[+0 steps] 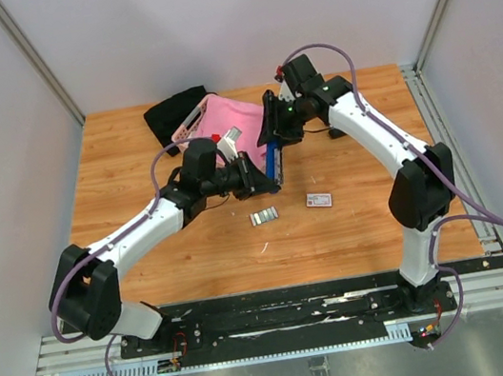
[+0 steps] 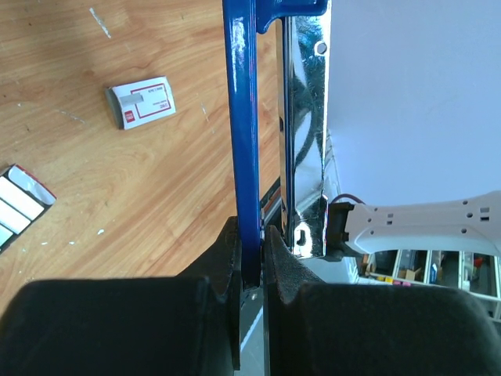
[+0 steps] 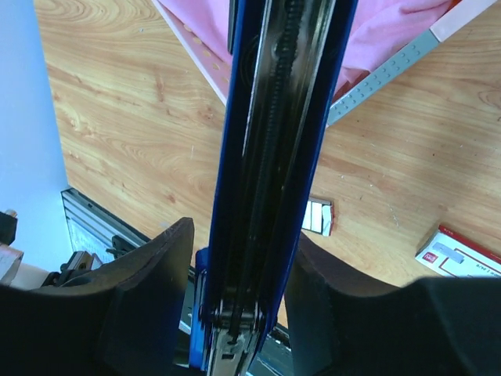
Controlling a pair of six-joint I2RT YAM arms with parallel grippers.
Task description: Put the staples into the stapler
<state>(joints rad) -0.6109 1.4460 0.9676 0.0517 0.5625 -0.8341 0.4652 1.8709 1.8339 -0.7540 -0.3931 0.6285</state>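
A blue stapler (image 1: 270, 160) is held up over the table between both grippers. My left gripper (image 1: 264, 178) is shut on the thin blue edge of the stapler (image 2: 244, 117), with the chrome magazine (image 2: 305, 141) just beside it. My right gripper (image 3: 239, 258) straddles the stapler's opened blue arm (image 3: 274, 157), whose black inside faces the camera; a narrow gap shows at the left finger. The staples (image 1: 264, 216) lie on the wood below, silvery strips in a red-edged tray (image 2: 19, 202) (image 3: 317, 217). Their white carton (image 1: 319, 200) with red print (image 2: 142, 102) (image 3: 458, 254) lies to the right.
A pink cloth (image 1: 226, 120) in a pale basket and a black cloth (image 1: 176, 114) lie at the back of the table. Grey walls stand on three sides. A metal rail (image 1: 292, 316) runs along the near edge.
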